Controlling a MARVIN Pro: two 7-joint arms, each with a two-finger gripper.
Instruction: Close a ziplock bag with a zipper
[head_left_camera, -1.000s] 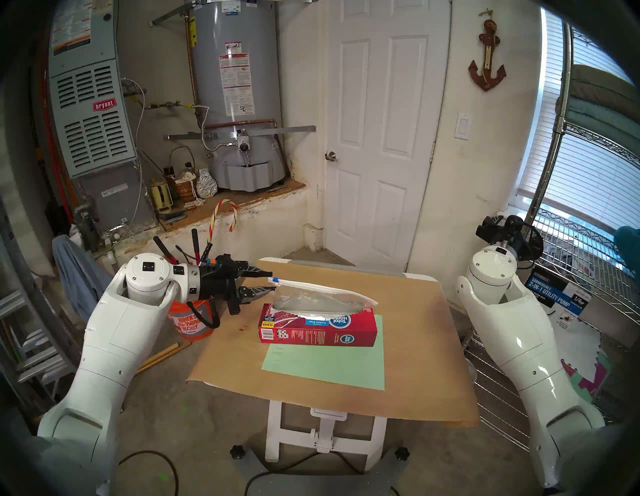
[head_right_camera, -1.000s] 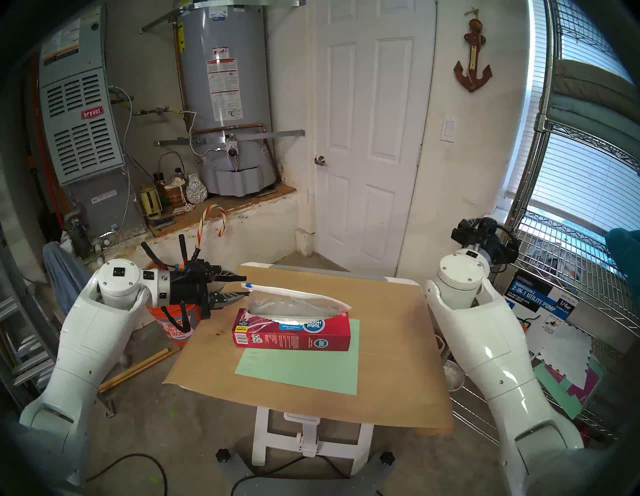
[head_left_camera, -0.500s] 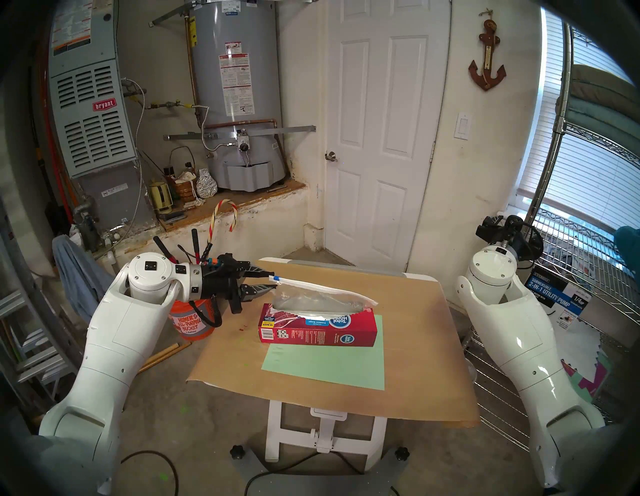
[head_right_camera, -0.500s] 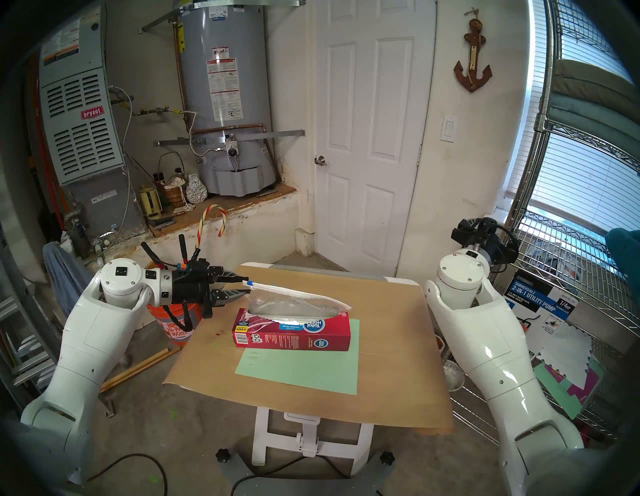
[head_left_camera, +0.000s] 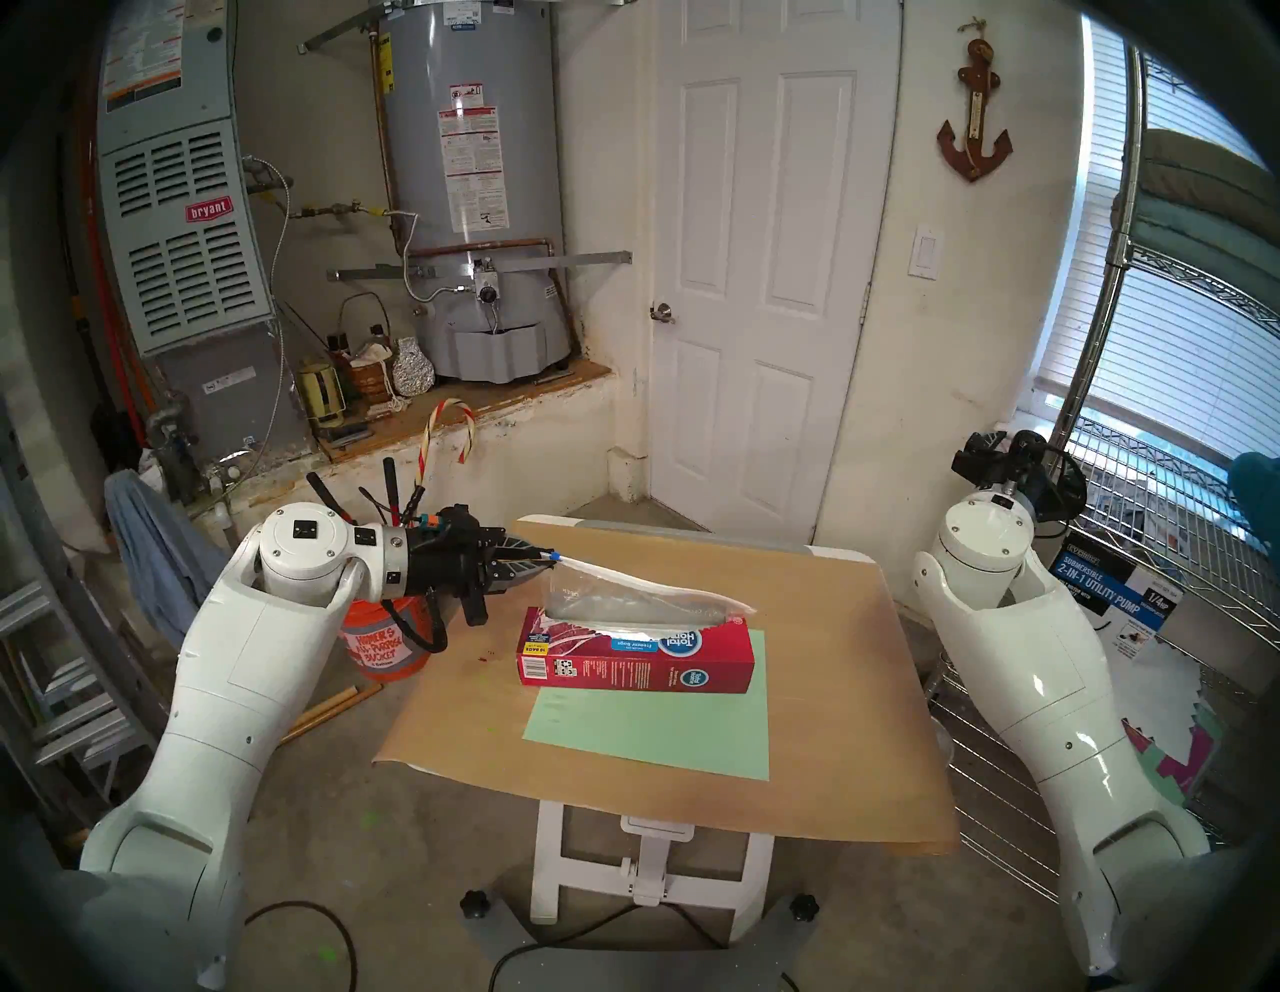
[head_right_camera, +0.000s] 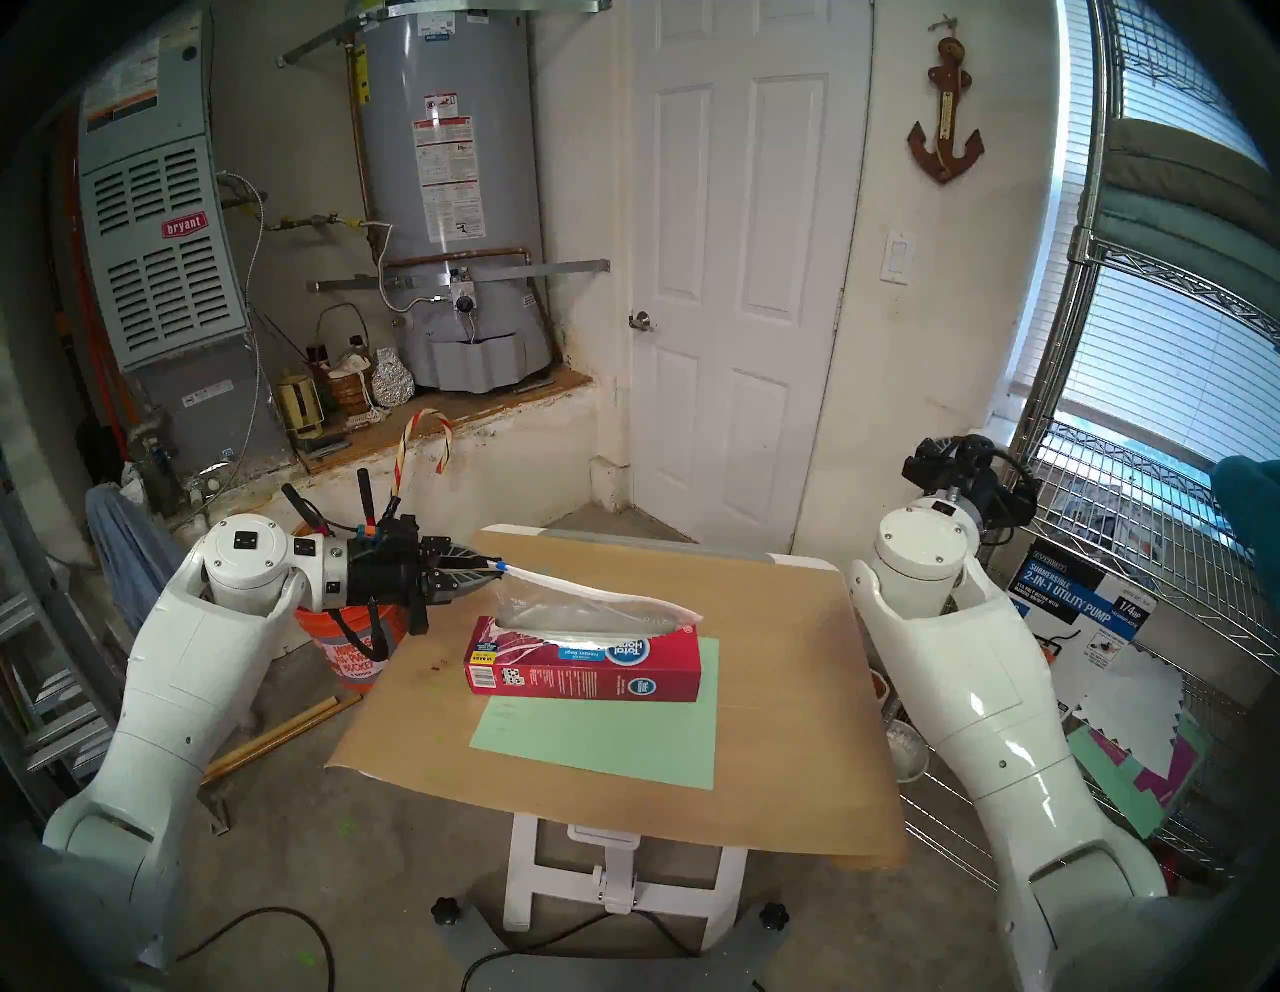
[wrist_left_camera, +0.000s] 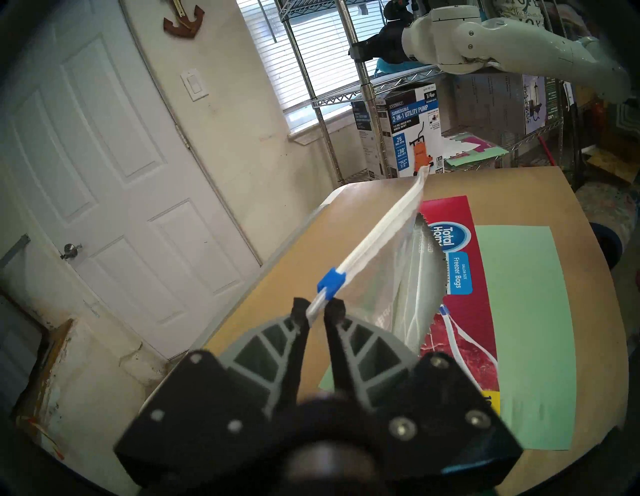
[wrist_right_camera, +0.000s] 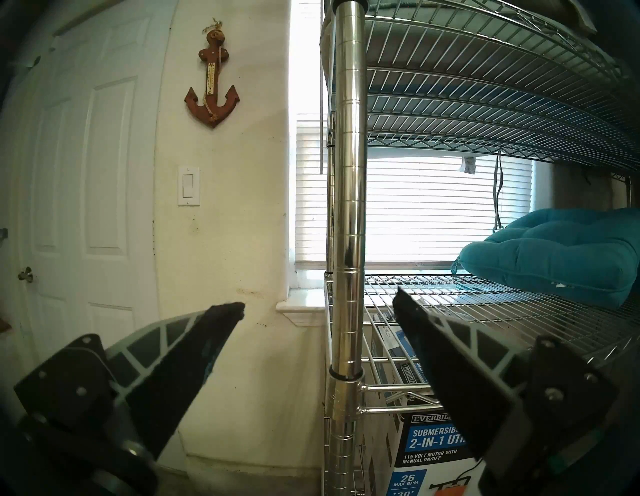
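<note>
Clear plastic: ziplock bag stands up out of the slot in the red box, its white strip running from the box's left end, high, down toward its right end.
Zipper: blue slider sits on the strip past the box's left end, just beyond the left gripper's fingertips.
Left gripper: jaws drawn in on the strip end behind the slider, pinching it; a second ago they stood wide with the strip end between them, untouched.
Change in bag: left end of the strip has hardly moved; box has not moved.
Right gripper: spread wide, holding nothing, well to the right of the box off the table, facing a chrome rack post; unchanged.
Edges: box lies on brown table over the far edge of a green sheet.
Room: bare tabletop right of the box along the strip's line.
</note>
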